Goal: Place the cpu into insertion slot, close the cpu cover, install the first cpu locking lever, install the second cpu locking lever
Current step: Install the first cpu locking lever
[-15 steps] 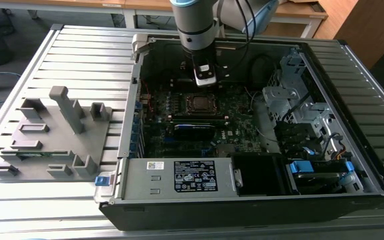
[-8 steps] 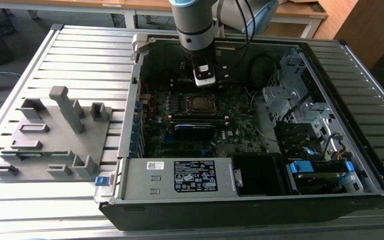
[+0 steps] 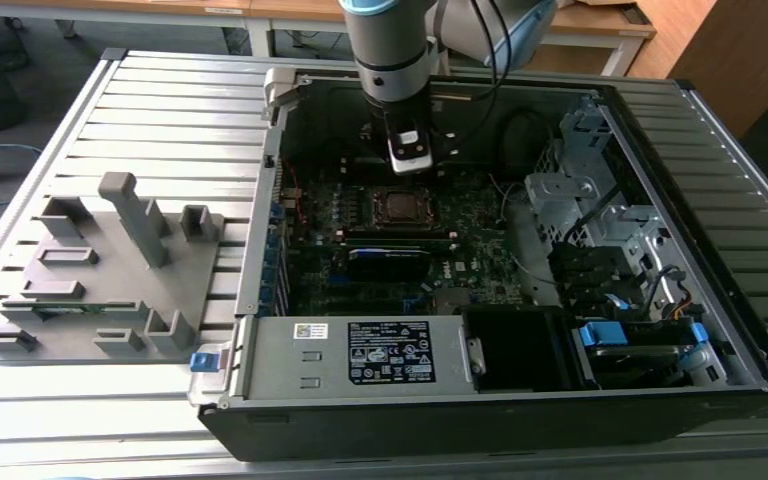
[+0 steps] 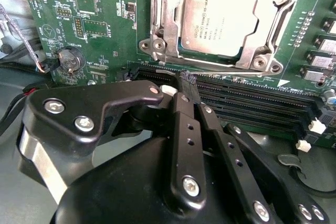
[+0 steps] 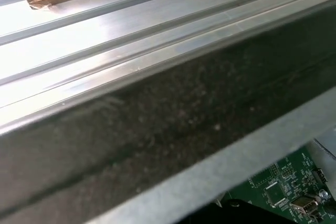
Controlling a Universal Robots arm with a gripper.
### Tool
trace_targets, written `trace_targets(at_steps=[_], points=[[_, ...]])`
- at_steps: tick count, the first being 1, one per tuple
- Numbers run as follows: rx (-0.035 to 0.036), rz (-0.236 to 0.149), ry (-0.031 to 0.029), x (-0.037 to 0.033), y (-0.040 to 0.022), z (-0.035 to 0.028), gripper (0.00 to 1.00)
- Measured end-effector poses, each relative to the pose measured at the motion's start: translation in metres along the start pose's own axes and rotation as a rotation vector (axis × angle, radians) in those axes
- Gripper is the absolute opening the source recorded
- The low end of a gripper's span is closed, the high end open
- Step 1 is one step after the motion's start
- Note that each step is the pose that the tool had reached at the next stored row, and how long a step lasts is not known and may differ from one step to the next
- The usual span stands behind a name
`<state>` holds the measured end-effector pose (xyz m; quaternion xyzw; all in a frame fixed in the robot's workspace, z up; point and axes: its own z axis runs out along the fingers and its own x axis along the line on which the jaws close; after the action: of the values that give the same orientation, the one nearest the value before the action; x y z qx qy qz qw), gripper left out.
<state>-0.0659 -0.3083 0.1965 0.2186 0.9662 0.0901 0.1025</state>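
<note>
I see the cpu (image 4: 220, 17) seated in the insertion slot (image 3: 398, 205), with the cpu cover (image 4: 170, 22) lying flat around it. My pincer (image 4: 187, 81) is clenched, its tips at the thin locking lever (image 4: 231, 73) beside the socket; I cannot tell if it nips the wire. The wire looks stiff, springy and slippery, so I judge it best taken near its bent end

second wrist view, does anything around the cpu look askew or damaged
Nothing stands out: the cpu lies flat and square within the cut-out of the cpu cover, and no part around it looks bent or loose.
</note>
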Motion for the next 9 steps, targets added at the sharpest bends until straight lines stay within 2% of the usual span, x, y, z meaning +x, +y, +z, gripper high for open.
trace_targets(at_steps=[4, 9], points=[[0.0043, -0.001, -0.0018, -0.0005, 0.0001, 0.0003, 0.11], [0.0051, -0.001, -0.0022, -0.0007, -0.0003, 0.0003, 0.11]])
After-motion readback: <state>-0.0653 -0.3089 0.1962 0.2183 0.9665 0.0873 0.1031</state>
